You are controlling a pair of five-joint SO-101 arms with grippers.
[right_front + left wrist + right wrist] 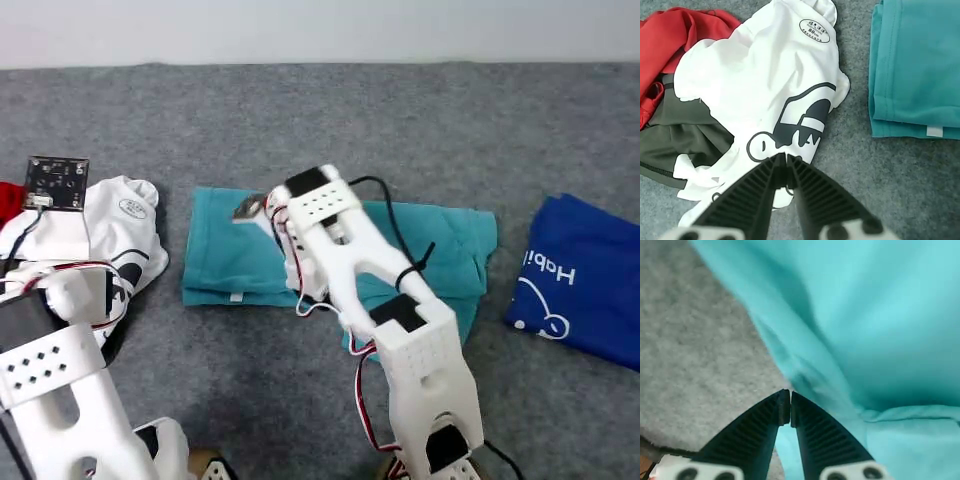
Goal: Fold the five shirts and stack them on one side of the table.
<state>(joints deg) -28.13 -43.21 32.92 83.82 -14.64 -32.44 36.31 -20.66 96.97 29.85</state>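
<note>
**Right gripper.** We find the right gripper with its black ribbed jaws closed tip to tip. It sits at the border of the teal cotton shirt, where the cloth meets the grey felt-like tabletop. Teal fabric shows under the jaws. We cannot tell whether any of it is pinched between the tips. In the high view this arm reaches over the teal shirt, with its gripper above the shirt's near edge, around the middle.

**Left gripper.** The left gripper is likewise closed, tips together, with nothing visibly held. It hangs above the lower part of the white shirt with a black printed figure.

**Shirts.**
- The teal shirt lies at the middle of the tabletop, laid flat and doubled over along its left side. A small white tag shows at its near hem.
- The white shirt lies crumpled near the left edge of the tabletop, just beside the teal one but apart from it.
- A red garment and a dark olive garment lie partly under the white shirt on its outer side, bunched together.
- A royal-blue shirt with white print lies at the right edge of the tabletop, well apart from the teal shirt.
</note>
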